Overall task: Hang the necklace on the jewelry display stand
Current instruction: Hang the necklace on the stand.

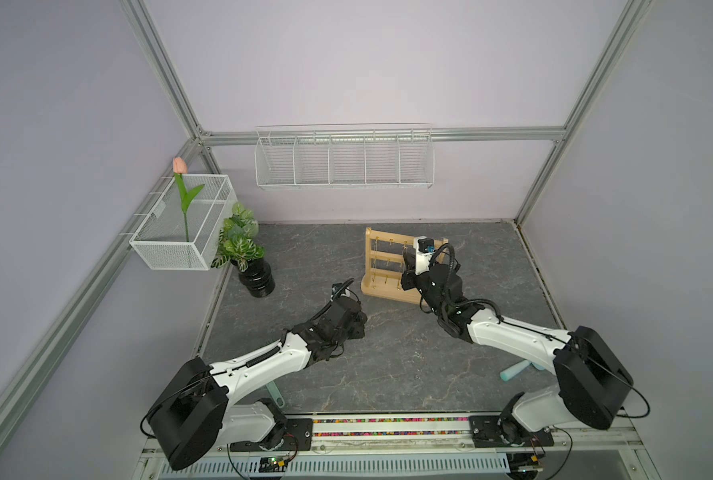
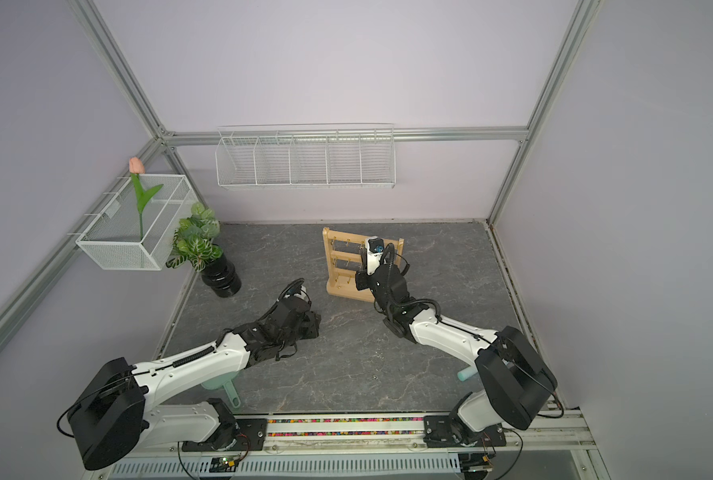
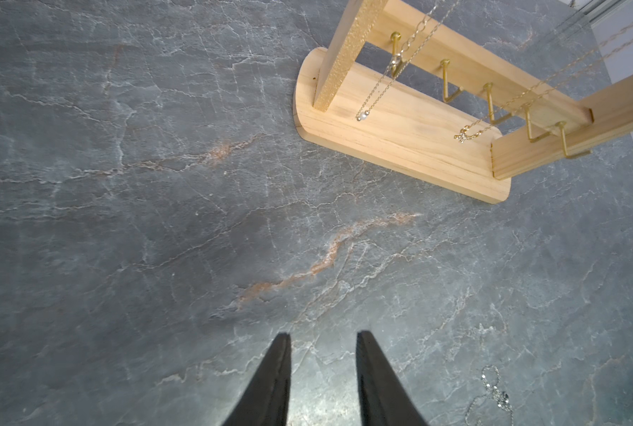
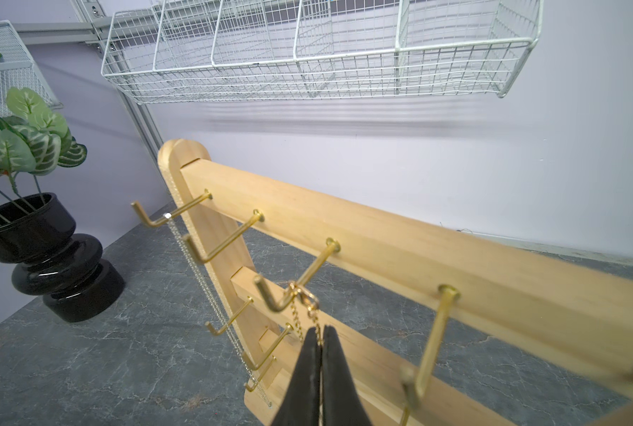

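1. Left gripper (image 3: 322,369): jaws apart, empty, over the bare table (image 3: 160,221); silver chain (image 3: 492,394) lies near it.
2. Right gripper (image 4: 321,341): pinched together on gold necklace (image 4: 309,304), clasp on top-rail hook (image 4: 315,265).
3. Jewelry display stand (image 1: 383,289): upright, slightly right of centre.

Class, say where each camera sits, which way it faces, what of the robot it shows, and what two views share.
Both top views: high in front, looking down across the tabletop; left arm, right arm and wooden stand show.
Left wrist: on the left arm, looking down at the tabletop and stand; open left pincer shows.
Right wrist: on the right arm, facing the stand and wire basket; right pincer shut on a gold necklace.
Shared: both wrist views show the stand's gold hooks.
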`<action>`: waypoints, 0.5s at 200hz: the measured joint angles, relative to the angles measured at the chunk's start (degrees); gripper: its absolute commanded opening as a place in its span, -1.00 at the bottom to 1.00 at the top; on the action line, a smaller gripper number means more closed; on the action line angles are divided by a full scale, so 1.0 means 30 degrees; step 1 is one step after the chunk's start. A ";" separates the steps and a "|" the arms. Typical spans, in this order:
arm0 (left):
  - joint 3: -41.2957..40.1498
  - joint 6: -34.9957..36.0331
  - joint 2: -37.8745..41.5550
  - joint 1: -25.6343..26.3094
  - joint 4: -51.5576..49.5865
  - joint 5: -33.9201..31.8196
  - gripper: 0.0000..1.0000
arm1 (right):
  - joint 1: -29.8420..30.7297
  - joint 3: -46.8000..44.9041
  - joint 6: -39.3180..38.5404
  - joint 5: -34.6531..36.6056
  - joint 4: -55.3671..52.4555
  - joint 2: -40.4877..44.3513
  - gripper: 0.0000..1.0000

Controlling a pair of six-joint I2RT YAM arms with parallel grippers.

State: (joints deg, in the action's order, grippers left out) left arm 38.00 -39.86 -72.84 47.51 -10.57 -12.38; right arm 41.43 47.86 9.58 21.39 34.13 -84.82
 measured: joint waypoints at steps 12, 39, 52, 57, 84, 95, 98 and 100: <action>0.0000 -0.0007 0.0000 0.0000 0.0007 0.0000 -0.33 | 0.0000 0.0000 0.0000 0.0000 0.0000 0.0000 -0.86; -0.0007 0.0000 0.0000 0.0000 0.0000 0.0000 -0.33 | 0.0000 0.0000 -0.0036 0.0000 0.0000 0.0000 -0.69; -0.0007 -0.0007 0.0000 0.0000 0.0000 -0.0007 -0.33 | 0.0015 0.0000 -0.0080 0.0007 0.0007 0.0000 -0.61; -0.0007 -0.0007 0.0000 0.0000 0.0000 0.0000 -0.33 | 0.0022 0.0000 -0.0051 0.0015 0.0000 0.0000 -0.61; -0.0066 -0.0007 0.0000 0.0000 0.0007 -0.0007 -0.33 | 0.0029 0.0000 -0.0058 0.0007 0.0007 0.0000 -0.56; -0.0117 -0.0007 0.0000 0.0000 -0.0007 -0.0022 -0.33 | 0.0029 0.0000 -0.0058 0.0015 0.0007 0.0000 -0.54; -0.0124 -0.0007 0.0000 0.0000 -0.0007 -0.0022 -0.33 | 0.0029 0.0000 -0.0066 0.0007 0.0007 0.0000 -0.51; -0.0131 -0.0007 0.0000 0.0000 -0.0015 -0.0029 -0.33 | 0.0029 0.0000 -0.0066 0.0007 0.0007 0.0000 -0.50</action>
State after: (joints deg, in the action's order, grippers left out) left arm 37.60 -39.88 -72.84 47.51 -10.61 -12.47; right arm 41.52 47.86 9.39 21.41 34.15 -84.82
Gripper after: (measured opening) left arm 0.334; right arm 0.223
